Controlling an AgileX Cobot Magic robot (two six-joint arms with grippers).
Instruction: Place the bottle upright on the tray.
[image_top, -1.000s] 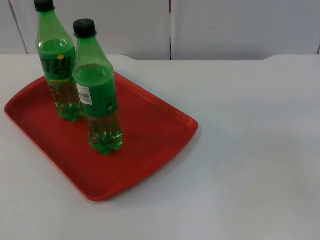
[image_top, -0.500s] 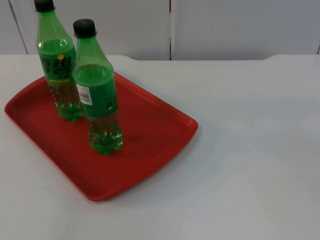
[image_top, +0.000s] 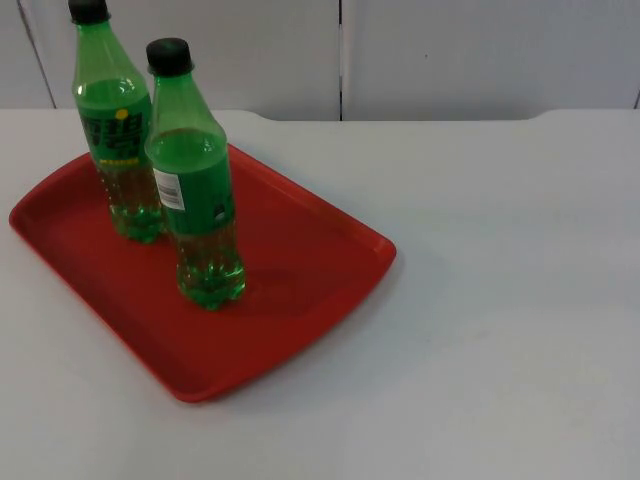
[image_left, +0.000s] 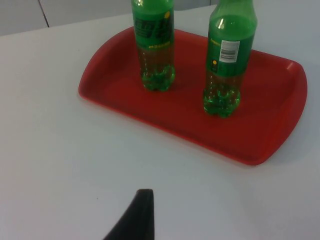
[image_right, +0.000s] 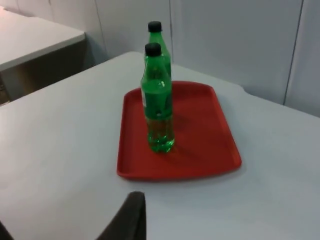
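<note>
Two green bottles with black caps stand upright on the red tray (image_top: 300, 270) at the table's left. The bottle with the barcode label (image_top: 195, 190) is nearer the tray's middle, and the other bottle (image_top: 115, 130) stands behind it at the far left. From the left wrist I see the tray (image_left: 270, 110), the barcode bottle (image_left: 227, 60) and the other bottle (image_left: 154, 45). My left gripper (image_left: 142, 217) waits over bare table, short of the tray's edge. My right gripper (image_right: 131, 217) is moving, well back from the tray (image_right: 200, 130), where one bottle (image_right: 158, 105) partly hides the other (image_right: 156, 37).
White table top (image_top: 500, 300) stretches to the right of the tray and in front of it. The grey partition wall (image_top: 450, 50) closes the far edge. A second table surface (image_right: 35, 35) stands beyond the near table in the right wrist view.
</note>
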